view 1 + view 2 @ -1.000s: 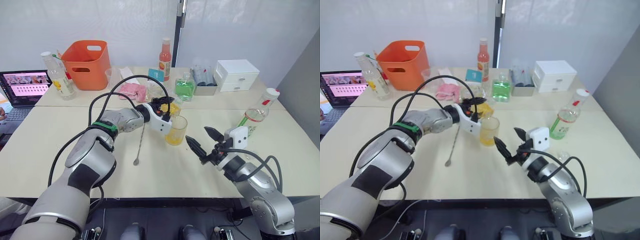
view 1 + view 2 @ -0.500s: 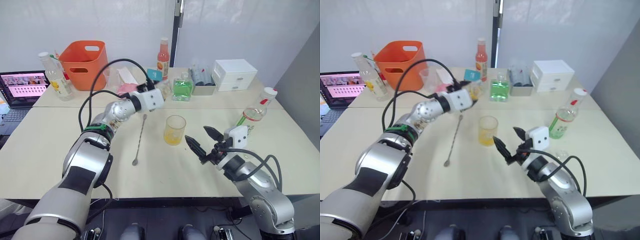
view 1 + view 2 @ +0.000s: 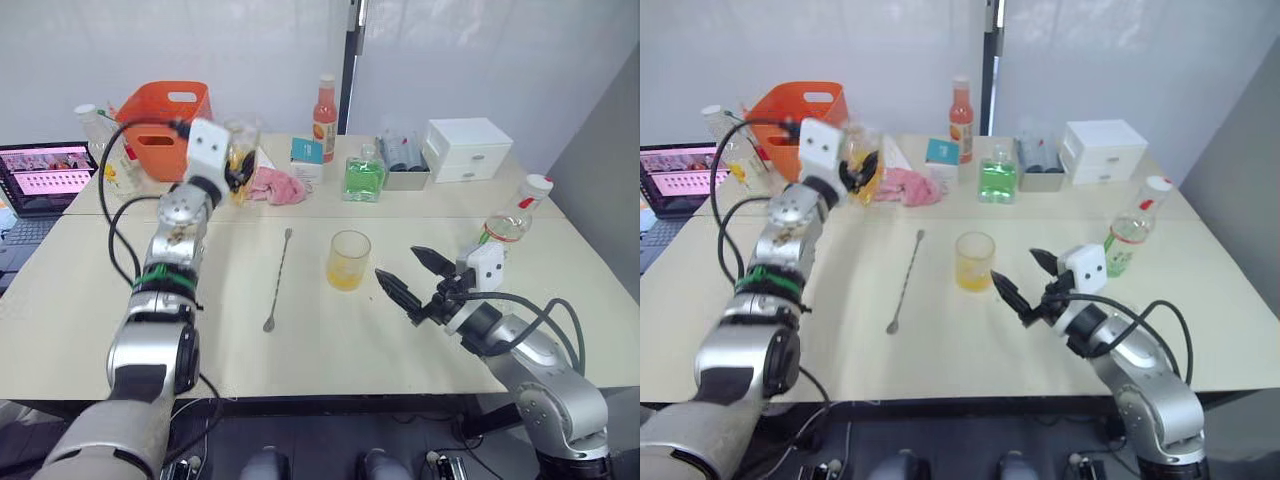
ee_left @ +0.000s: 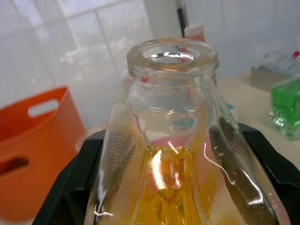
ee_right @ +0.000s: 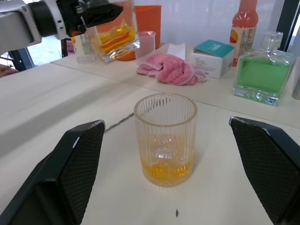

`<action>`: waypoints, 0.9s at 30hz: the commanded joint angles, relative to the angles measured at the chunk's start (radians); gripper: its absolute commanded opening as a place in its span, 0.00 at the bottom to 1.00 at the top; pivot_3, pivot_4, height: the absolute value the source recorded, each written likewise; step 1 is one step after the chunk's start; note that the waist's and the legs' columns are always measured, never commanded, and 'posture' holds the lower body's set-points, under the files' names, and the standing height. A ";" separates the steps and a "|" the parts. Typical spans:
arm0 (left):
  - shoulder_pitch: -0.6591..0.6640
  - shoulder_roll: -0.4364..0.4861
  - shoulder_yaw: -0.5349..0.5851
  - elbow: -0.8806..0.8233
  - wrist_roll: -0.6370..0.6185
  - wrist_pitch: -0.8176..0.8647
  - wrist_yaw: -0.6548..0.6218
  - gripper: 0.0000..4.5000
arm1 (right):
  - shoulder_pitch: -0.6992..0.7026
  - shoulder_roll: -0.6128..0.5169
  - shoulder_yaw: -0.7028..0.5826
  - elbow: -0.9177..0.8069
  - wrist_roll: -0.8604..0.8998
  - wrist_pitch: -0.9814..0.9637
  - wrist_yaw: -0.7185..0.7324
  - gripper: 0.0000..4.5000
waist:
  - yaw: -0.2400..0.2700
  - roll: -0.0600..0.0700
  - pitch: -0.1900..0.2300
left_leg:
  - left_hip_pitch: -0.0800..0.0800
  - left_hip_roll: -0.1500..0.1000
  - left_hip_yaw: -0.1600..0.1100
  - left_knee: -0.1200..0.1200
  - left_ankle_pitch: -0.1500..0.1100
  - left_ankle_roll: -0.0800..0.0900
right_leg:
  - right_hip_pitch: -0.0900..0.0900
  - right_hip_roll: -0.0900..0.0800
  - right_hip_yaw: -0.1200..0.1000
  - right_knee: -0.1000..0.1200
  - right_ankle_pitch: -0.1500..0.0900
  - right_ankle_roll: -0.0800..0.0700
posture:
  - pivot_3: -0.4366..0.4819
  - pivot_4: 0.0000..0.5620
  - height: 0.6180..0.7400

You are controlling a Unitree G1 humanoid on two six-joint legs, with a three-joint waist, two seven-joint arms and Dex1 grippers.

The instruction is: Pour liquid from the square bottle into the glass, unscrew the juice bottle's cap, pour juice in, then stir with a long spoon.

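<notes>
**Desk, bottle aloft, glass part filled**

Pale desk (image 3: 330, 340) runs across our view, with a white wall behind it. At the back we see an orange bin (image 3: 160, 125), a laptop (image 3: 45, 175), a white drawer box (image 3: 470, 148), a pink cloth (image 3: 278, 186), a green bottle (image 3: 364, 176) and a slim red bottle (image 3: 325, 107).

Our left gripper (image 3: 232, 160) is raised over the far left of the desk, jaws pinching the square bottle (image 4: 173, 154), which has yellow-orange liquid inside and an open neck. Our right gripper (image 3: 415, 277) hovers near the glass (image 3: 348, 260), jaws spread and holding nothing.

We see the juice bottle (image 3: 512, 225) upright at the right, just behind that arm. The glass stands mid-desk with a little yellow liquid at the bottom. The spoon (image 3: 279, 265) lies flat left of the glass, apart from it.
</notes>
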 commanded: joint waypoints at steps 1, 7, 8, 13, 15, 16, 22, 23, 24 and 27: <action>0.072 -0.022 0.050 -0.312 -0.056 0.154 0.077 0.63 | -0.020 -0.019 -0.050 -0.009 0.040 0.008 0.019 1.00 | 0.001 0.000 0.000 | 0.000 0.000 -0.001 0.000 0.000 0.000 | 0.000 0.000 0.000 0.000 0.000 0.000 | 0.48 0.27 0.79; 0.192 -0.054 0.077 -0.511 -0.080 0.311 0.158 0.63 | -0.003 -0.045 -0.101 -0.007 0.088 0.020 0.049 1.00 | 0.017 -0.002 0.001 | -0.001 -0.001 -0.002 0.004 0.000 0.000 | 0.000 0.000 0.000 0.004 0.000 0.000 | 0.48 0.27 0.79; 0.207 -0.057 0.080 -0.520 -0.084 0.327 0.162 0.63 | 0.003 -0.055 -0.117 -0.008 0.105 0.026 0.062 1.00 | 0.017 -0.002 0.001 | -0.001 -0.001 -0.002 0.004 0.000 0.000 | 0.000 0.000 0.000 0.004 0.000 0.000 | 0.48 0.27 0.79; 0.241 -0.063 0.084 -0.491 -0.091 0.379 0.182 0.63 | 0.012 -0.098 -0.154 -0.005 0.132 0.045 0.080 1.00 | 0.012 -0.002 0.001 | 0.006 -0.001 -0.003 0.003 0.000 0.000 | 0.005 0.000 0.001 0.003 0.000 0.000 | 0.48 0.27 0.79; 0.258 -0.070 0.092 -0.464 -0.096 0.402 0.196 0.63 | 0.013 -0.104 -0.161 -0.011 0.139 0.050 0.072 1.00 | 0.012 -0.002 0.001 | 0.006 -0.001 -0.003 0.003 0.000 0.000 | 0.005 0.000 0.001 0.001 0.000 0.000 | 0.48 0.27 0.79; 0.262 -0.072 0.093 -0.459 -0.096 0.406 0.200 0.63 | 0.013 -0.104 -0.163 -0.013 0.140 0.052 0.070 1.00 | 0.012 -0.002 0.001 | 0.007 0.000 -0.003 0.003 0.000 -0.001 | 0.006 0.000 0.001 -0.001 0.000 0.000 | 0.48 0.27 0.79; 0.271 -0.081 0.080 -0.418 -0.092 0.383 0.205 0.74 | 0.006 -0.104 -0.169 -0.022 0.154 0.068 0.054 1.00 | 0.012 -0.002 0.000 | 0.012 0.000 -0.003 0.002 0.000 -0.001 | 0.009 0.000 0.003 -0.002 0.000 0.000 | 0.48 0.27 0.79; 0.271 -0.083 0.079 -0.415 -0.092 0.376 0.207 0.86 | 0.004 -0.106 -0.169 -0.021 0.157 0.069 0.053 1.00 | 0.012 -0.002 0.000 | 0.012 0.000 -0.003 0.002 0.000 -0.001 | 0.009 0.000 0.003 -0.002 0.000 0.000 | 0.48 0.27 0.79; 0.271 -0.081 0.074 -0.412 -0.086 0.367 0.207 0.93 | 0.003 -0.108 -0.169 -0.019 0.157 0.069 0.053 1.00 | 0.012 -0.002 0.000 | 0.012 0.000 -0.003 0.002 0.000 -0.001 | 0.009 0.000 0.003 -0.002 0.000 0.000 | 0.48 0.27 0.79; 0.263 -0.084 0.073 -0.398 -0.083 0.342 0.215 0.99 | -0.011 -0.113 -0.170 -0.003 0.159 0.066 0.053 1.00 | 0.012 -0.002 0.000 | 0.011 0.000 -0.003 0.002 0.000 -0.001 | 0.008 0.000 0.004 -0.002 0.000 0.000 | 0.48 0.27 0.79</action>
